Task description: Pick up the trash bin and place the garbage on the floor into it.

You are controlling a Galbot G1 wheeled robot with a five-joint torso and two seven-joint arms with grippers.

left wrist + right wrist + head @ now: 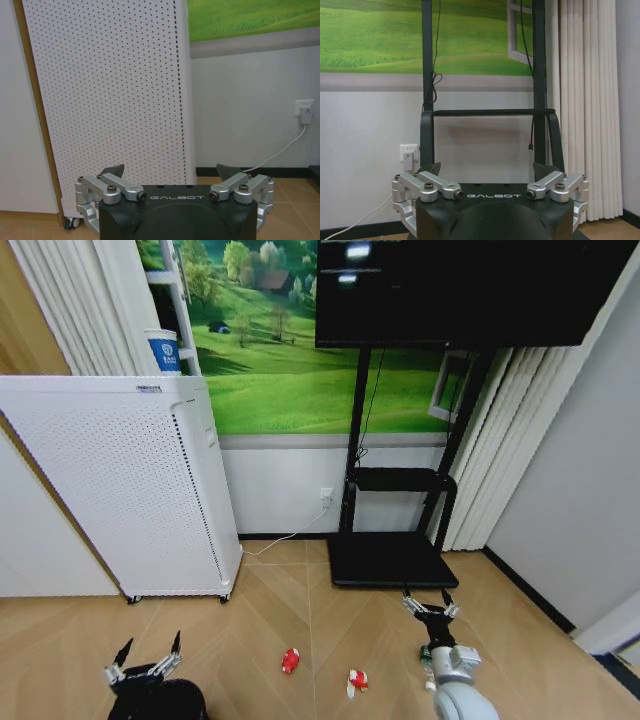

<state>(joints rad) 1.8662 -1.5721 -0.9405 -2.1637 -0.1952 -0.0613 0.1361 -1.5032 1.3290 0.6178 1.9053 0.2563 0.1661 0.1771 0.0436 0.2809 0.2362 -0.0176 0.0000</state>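
A tall white perforated appliance on small wheels stands against the wall, and everything else can be placed from it. On top of it, toward the back, sits a blue-and-white paper cup. Behind and above it hangs a green meadow mural. Low on the wall beside the appliance is a white wall socket, with a white cable trailing from it toward the appliance's foot. Farther along the wall stands a black TV stand carrying a dark screen, and beyond it hang pale curtains.
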